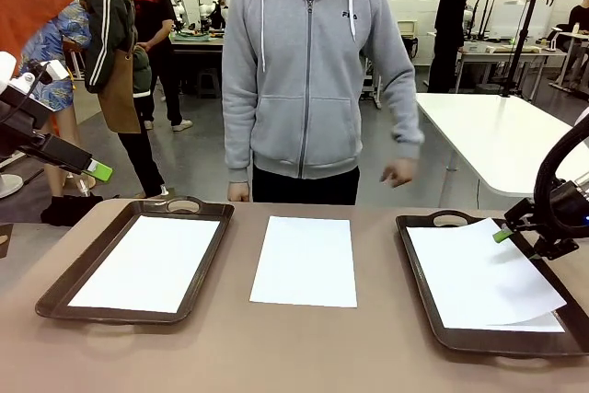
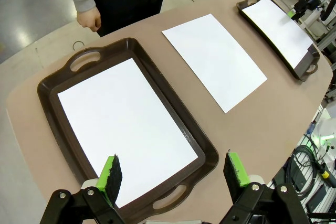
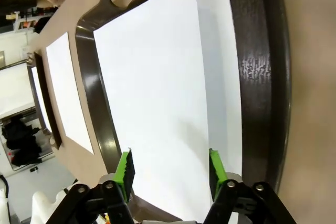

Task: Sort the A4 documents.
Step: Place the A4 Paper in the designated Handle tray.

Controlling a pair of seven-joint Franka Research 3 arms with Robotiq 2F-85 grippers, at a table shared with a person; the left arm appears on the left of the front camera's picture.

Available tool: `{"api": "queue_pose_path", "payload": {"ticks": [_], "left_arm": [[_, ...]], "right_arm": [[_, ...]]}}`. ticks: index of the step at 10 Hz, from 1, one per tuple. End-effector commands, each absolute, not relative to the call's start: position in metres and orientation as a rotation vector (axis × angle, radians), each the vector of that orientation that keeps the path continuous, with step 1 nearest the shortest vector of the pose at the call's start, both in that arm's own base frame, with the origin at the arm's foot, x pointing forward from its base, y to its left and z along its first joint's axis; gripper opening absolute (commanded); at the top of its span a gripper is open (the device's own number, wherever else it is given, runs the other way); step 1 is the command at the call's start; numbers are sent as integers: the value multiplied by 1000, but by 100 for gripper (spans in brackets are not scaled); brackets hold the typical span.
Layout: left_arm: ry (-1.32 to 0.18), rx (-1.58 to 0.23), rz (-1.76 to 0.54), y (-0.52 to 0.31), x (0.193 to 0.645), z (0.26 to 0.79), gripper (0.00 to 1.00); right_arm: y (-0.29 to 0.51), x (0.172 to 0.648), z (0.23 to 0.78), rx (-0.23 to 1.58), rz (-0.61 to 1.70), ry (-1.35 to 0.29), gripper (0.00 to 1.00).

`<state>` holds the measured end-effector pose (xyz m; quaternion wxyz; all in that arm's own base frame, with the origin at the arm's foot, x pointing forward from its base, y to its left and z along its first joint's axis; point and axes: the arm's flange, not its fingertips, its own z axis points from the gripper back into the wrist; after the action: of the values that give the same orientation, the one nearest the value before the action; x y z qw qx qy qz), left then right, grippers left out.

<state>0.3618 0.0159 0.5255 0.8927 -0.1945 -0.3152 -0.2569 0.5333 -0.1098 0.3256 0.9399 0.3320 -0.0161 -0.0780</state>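
A4 documents (image 1: 305,260): plain white sheets. One flat in left tray (image 1: 87,260), one on bare tabletop (image 1: 276,347) between trays, two in right tray (image 1: 506,341) with top sheet skewed. Left gripper (image 2: 173,166) high over left tray, jaws wide, empty. Right gripper (image 3: 170,161) low over skewed sheet, jaws spread, clamping nothing. Person (image 1: 308,89) in grey hoodie at far side; busy lab behind.

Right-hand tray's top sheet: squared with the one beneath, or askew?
Askew. The top sheet lies rotated over the lower sheet in the right tray, one corner reaching the tray's handle end.
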Motion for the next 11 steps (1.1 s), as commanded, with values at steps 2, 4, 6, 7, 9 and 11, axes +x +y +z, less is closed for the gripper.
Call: {"api": "queue_pose_path", "payload": {"ticks": [2, 4, 6, 7, 9, 11], "left_arm": [[-659, -398, -530, 16, 362, 523, 100], [-659, -398, -530, 16, 362, 523, 100], [-659, -398, -530, 16, 362, 523, 100], [-659, -398, -530, 16, 362, 523, 100], [-659, -398, -530, 16, 362, 523, 100], [-659, -398, -530, 16, 362, 523, 100]], "right_arm": [[-107, 519, 336, 624, -192, -51, 87], [-109, 517, 341, 615, -198, -57, 100], [-110, 516, 343, 606, -200, -58, 100], [-110, 517, 344, 608, -198, -59, 100], [-112, 522, 343, 645, -179, -68, 100], [-112, 522, 343, 645, -179, -68, 100]]}}
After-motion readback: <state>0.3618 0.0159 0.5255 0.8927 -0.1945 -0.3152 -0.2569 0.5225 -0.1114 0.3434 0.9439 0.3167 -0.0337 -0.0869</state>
